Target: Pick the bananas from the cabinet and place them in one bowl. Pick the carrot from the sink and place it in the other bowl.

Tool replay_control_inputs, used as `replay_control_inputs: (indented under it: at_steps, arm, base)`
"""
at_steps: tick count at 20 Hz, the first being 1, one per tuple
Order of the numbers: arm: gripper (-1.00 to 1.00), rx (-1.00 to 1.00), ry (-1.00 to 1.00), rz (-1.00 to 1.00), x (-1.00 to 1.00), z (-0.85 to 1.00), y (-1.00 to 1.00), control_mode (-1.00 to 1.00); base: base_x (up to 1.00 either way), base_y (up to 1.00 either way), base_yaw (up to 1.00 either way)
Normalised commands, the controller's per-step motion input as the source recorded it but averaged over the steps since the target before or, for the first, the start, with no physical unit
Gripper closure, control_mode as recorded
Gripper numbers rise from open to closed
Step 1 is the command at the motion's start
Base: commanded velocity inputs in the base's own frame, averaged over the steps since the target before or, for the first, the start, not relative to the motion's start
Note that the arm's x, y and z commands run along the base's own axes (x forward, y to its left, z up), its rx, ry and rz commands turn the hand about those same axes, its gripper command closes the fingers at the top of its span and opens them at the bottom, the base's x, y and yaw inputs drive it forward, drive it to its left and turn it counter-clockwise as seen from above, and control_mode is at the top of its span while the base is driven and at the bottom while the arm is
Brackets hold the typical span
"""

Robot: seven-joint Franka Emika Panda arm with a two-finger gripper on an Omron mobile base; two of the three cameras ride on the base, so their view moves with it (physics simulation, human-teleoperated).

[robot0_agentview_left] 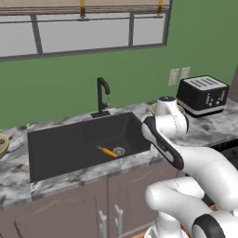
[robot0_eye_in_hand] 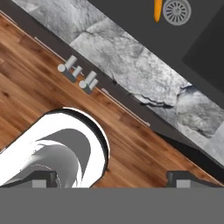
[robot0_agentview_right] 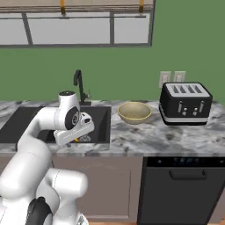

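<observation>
Bench (robot0_agentview_left: 69,179) is grey marble, running L to R with the sink (robot0_agentview_left: 56,148) sunk in the middle: big black basin, tap (robot0_agentview_left: 102,95) at the back. Bowl (robot0_agentview_right: 134,112) sits on the bench just R of the sink, near the toaster (robot0_agentview_right: 184,103); it looks empty from here. A second bowl (robot0_agentview_left: 2,143) peeks in at the far L edge of the bench, contents unclear.

Carrot (robot0_agentview_left: 109,152) lies flat on the sink floor, touching or just beside the drain (robot0_agentview_left: 119,150), tip pointing toward it.

My jaws (robot0_eye_in_hand: 111,177) hang above the bench's front edge, looking down at floor and cabinet handles (robot0_eye_in_hand: 78,74); carrot (robot0_eye_in_hand: 157,9) is at the very top of my own view. Fingertips are spread apart, nothing between them.

So I judge the step is reaching for the carrot. To do it well: move fwd over the basin first, centre on the carrot, then turn the wrist so the fingers straddle it across its width, not lengthwise. Drop straight down, clear of the sink wall. Close at mid-body, not the thin tip. It's small and round, so it may roll or slip toward the drain.
</observation>
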Motion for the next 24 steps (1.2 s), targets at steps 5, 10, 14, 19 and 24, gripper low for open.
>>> replay_control_inputs:
  at_steps: [5, 10, 14, 19, 24]
  arm:
    - [-1.0, 0.0, 0.0, 0.0, 0.0, 0.0, 0.0, 1.0]
    - [-1.0, 0.0, 0.0, 0.0, 0.0, 0.0, 0.0, 1.0]
    - [-1.0, 0.0, 0.0, 0.0, 0.0, 0.0, 0.0, 1.0]
    - [-1.0, 0.0, 0.0, 0.0, 0.0, 0.0, 0.0, 1.0]
    - [-1.0, 0.0, 0.0, 0.0, 0.0, 0.0, 0.0, 1.0]
  base:
    - [0.0, 0.03, 0.0]
    - [-0.22, 0.59, -0.04]
    - [-0.19, 0.59, -0.06]
    - [-0.06, 0.3, -0.04]
    - [0.25, 0.06, 0.0]
